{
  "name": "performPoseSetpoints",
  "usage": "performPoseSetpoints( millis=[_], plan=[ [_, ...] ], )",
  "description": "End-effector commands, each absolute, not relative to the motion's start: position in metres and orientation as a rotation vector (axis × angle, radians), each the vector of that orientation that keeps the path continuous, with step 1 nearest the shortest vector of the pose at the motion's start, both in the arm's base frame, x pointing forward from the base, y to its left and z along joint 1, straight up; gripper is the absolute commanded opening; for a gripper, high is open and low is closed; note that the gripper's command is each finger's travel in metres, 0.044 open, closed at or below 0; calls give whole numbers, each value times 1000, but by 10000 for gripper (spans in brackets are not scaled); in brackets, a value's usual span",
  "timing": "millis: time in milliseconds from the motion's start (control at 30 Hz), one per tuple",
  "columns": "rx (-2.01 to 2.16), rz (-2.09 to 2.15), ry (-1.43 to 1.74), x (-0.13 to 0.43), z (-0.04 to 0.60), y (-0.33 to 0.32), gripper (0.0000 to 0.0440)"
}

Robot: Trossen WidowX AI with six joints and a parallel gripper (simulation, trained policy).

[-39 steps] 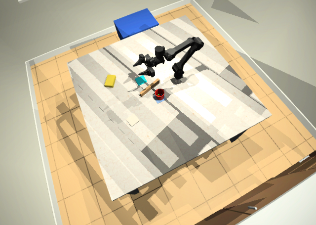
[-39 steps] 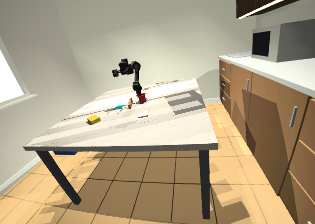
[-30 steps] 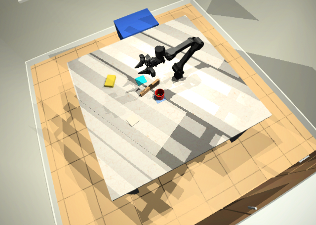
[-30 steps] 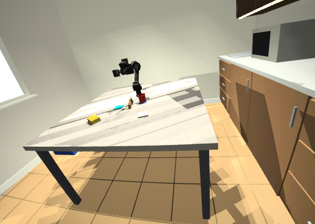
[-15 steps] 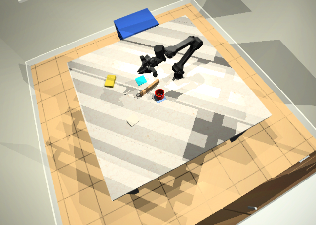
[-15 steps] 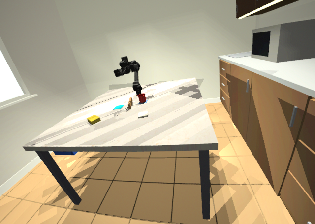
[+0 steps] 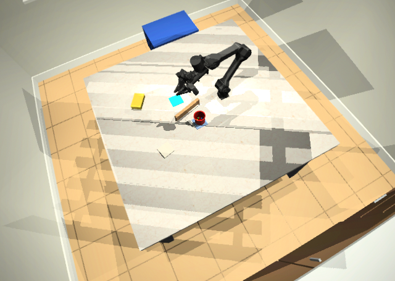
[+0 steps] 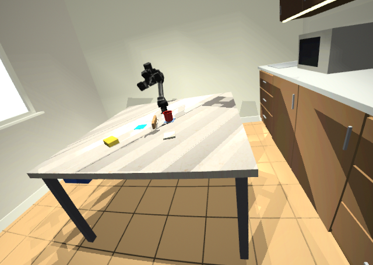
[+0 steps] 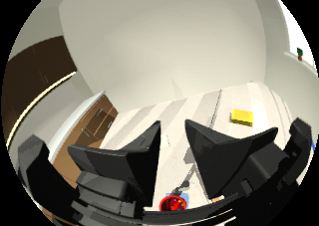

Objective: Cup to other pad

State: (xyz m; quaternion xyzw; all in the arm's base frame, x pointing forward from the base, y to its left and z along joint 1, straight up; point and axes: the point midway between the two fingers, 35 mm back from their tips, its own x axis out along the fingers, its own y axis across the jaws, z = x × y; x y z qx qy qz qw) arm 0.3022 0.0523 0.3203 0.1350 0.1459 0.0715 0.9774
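The red cup (image 7: 195,120) (image 8: 168,116) (image 9: 163,205) stands upright on the pale blue pad (image 7: 198,126). Several small coloured marbles (image 7: 199,118) (image 9: 177,203) lie inside it. The bright cyan pad (image 7: 176,100) (image 8: 140,126) lies bare on the table, on the other side of the wooden bar from the cup. My gripper (image 7: 186,92) (image 9: 172,123) is in the air, well above the table and away from the cup. Its fingers are partly apart with nothing between them.
A wooden bar (image 7: 187,109) (image 8: 154,122) stands between the cyan pad and the cup. A yellow block (image 7: 137,100) (image 8: 111,141) (image 9: 242,117) lies beyond the cyan pad. A flat cream tile (image 7: 165,150) (image 8: 169,134) lies on the table. A blue box (image 7: 170,28) is beyond the table edge.
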Motion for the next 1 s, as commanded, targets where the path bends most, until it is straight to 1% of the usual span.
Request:
performPoseSetpoints(
  millis=[0,200,600,967],
  plan=[
    [334,146,355,301,322,59,122],
    [410,143,443,298,321,68,122],
    [563,107,631,291,315,85,138],
    [689,31,806,282,307,98,140]
  ],
)
